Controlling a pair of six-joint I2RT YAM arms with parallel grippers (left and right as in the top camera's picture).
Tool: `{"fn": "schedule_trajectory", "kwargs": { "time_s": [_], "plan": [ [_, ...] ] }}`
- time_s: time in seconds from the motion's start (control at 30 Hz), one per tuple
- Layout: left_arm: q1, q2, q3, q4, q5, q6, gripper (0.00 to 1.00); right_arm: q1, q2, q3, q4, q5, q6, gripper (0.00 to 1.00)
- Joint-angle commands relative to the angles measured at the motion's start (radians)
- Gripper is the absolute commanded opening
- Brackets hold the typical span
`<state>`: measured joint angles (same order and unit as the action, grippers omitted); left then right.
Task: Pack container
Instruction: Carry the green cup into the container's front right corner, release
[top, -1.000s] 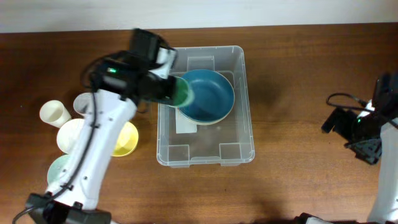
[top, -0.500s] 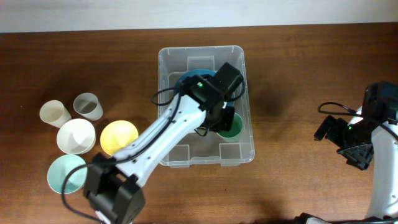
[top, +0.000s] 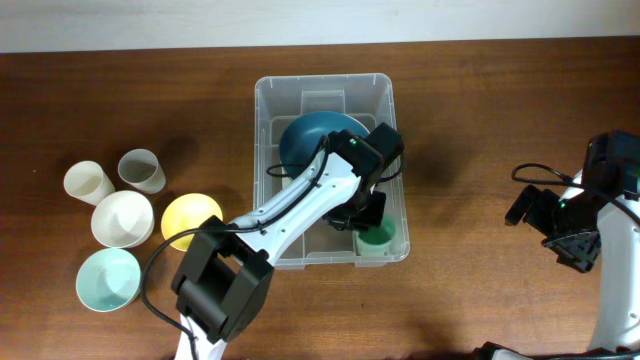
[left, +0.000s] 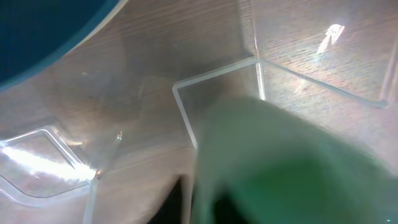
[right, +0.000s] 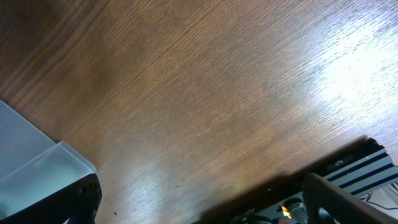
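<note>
left arm deep in the container, green cup at its tip

overhead: the container sits mid-table, nearer the far edge, with a blue bowl in its far half; the left pincer hangs over the green cup in the container's near right corner, and whether it pinches the cup cannot be told. two cups and three bowls stand by the left edge. left wrist: the blurred green cup fills the lower right above the clear base ridges. right wrist: the right pincer is spread over bare table near the right edge.
</note>
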<state>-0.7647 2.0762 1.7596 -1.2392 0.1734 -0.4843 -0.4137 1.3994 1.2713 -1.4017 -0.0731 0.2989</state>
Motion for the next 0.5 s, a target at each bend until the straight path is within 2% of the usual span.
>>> {"fn": "schedule_trajectory", "kwargs": {
  "time_s": [0.0,0.1,0.37,0.47],
  "plan": [
    [0.002,0.001,0.006,-0.010,0.014,0.030,0.50,-0.006,-0.015,-0.006,0.006,-0.002,-0.007,0.99],
    [0.008,-0.001,0.012,-0.014,0.013,0.056,0.58,-0.006,-0.015,-0.006,0.006,-0.002,-0.007,0.99],
    [0.110,-0.081,0.209,-0.121,-0.160,0.080,0.63,-0.006,-0.015,-0.006,0.011,-0.002,-0.007,0.99],
    [0.185,-0.146,0.285,-0.157,-0.227,0.087,0.74,-0.006,-0.015,-0.006,0.011,-0.002,-0.008,0.99]
  ]
}}
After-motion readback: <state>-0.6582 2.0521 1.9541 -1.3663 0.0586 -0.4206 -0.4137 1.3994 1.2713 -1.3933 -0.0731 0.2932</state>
